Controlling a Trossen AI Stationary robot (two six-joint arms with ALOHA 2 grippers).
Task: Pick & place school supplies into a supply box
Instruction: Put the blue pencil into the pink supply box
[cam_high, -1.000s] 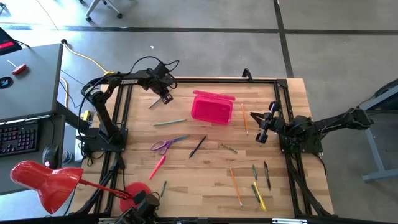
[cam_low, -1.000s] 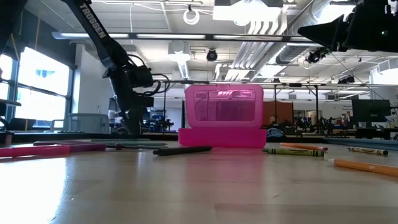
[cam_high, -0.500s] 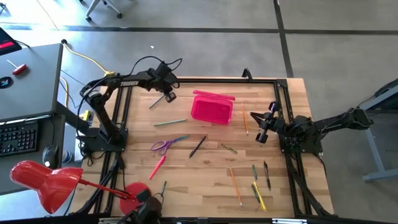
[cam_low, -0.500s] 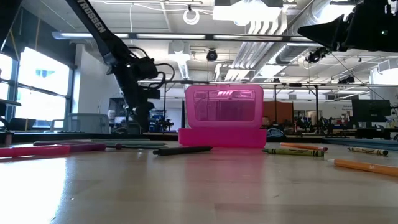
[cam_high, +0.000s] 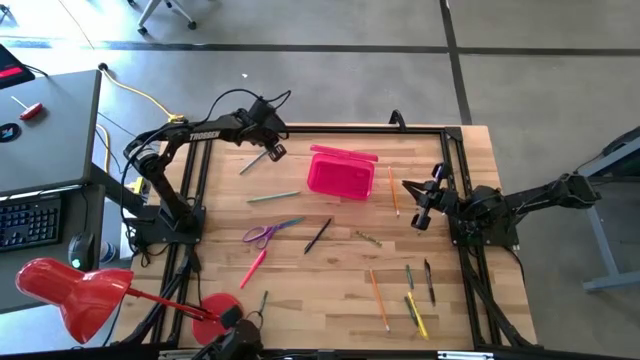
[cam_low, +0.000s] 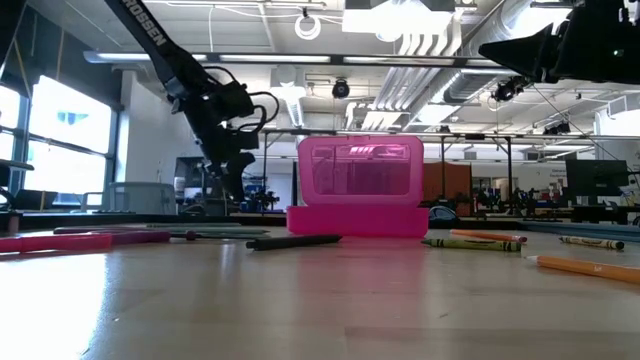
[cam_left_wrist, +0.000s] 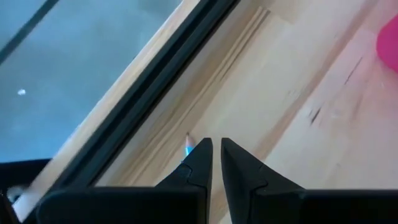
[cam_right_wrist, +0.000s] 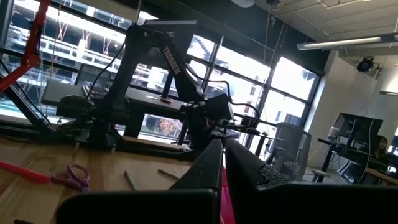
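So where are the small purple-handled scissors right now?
In the high view the small purple-handled scissors lie flat on the table's left half, between the green pencil and the pink pen, left of the black pen.

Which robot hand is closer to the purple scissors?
The left one, a bit. The left gripper is up by the table's far edge, beyond the purple scissors. The right gripper waits across the table, past the pink box.

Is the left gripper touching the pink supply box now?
Apart. In the high view, the left gripper, holding nothing, sits left of the supply box, with bare table between them.
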